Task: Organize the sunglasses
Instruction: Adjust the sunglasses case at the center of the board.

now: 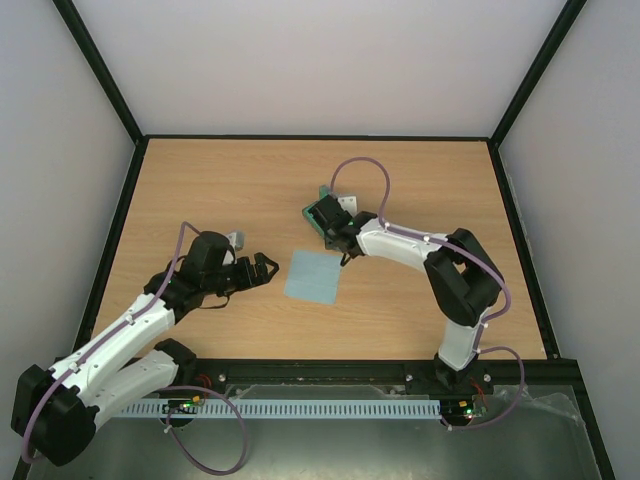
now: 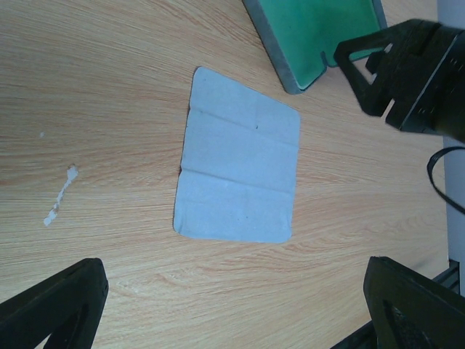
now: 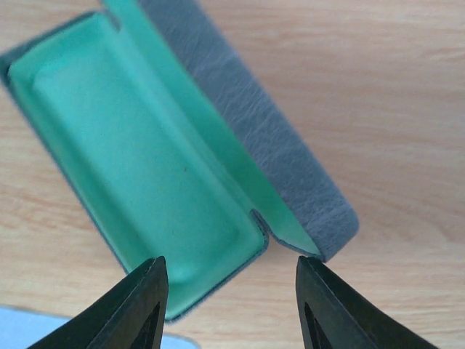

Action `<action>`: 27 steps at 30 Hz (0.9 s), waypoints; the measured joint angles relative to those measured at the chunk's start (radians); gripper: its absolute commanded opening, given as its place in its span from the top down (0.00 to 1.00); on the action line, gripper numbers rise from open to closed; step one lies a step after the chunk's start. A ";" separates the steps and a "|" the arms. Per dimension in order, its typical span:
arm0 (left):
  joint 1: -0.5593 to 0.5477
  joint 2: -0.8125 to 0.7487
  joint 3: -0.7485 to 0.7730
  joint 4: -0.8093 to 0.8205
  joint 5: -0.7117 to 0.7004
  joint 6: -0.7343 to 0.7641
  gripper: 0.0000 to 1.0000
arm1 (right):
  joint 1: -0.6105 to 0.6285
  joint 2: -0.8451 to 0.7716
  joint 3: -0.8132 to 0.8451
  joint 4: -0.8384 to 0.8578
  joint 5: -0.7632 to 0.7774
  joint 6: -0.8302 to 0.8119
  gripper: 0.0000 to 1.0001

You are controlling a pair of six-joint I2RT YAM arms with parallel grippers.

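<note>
The sunglasses are not in view in any frame. A blue-grey hard case (image 3: 145, 167) lies open on the table, its green lining bare and its lid (image 3: 261, 123) folded back. My right gripper (image 3: 230, 265) hovers over the case's near end, open, with nothing between its fingers. In the top view the gripper covers most of the case (image 1: 322, 193). My left gripper (image 2: 232, 291) stands wide open and empty above bare wood, left of the light blue cloth (image 1: 311, 276). The left wrist view shows the cloth (image 2: 240, 178) lying flat, with the case (image 2: 320, 29) beyond it.
A corner of the cloth (image 3: 14, 327) shows at the bottom left of the right wrist view. A small white smear (image 2: 62, 193) marks the wood to the left of the cloth. Black frame rails (image 1: 120, 230) border the table on all sides.
</note>
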 measured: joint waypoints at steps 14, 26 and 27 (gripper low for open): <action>0.000 0.000 0.000 -0.005 0.000 0.000 0.01 | -0.053 -0.086 -0.018 0.013 -0.033 -0.089 0.40; 0.000 0.014 0.000 0.000 0.001 0.000 0.01 | -0.064 -0.239 -0.136 0.042 -0.201 0.010 0.44; 0.000 0.015 0.000 0.000 0.000 0.000 0.01 | -0.064 -0.219 -0.136 0.046 -0.201 0.014 0.45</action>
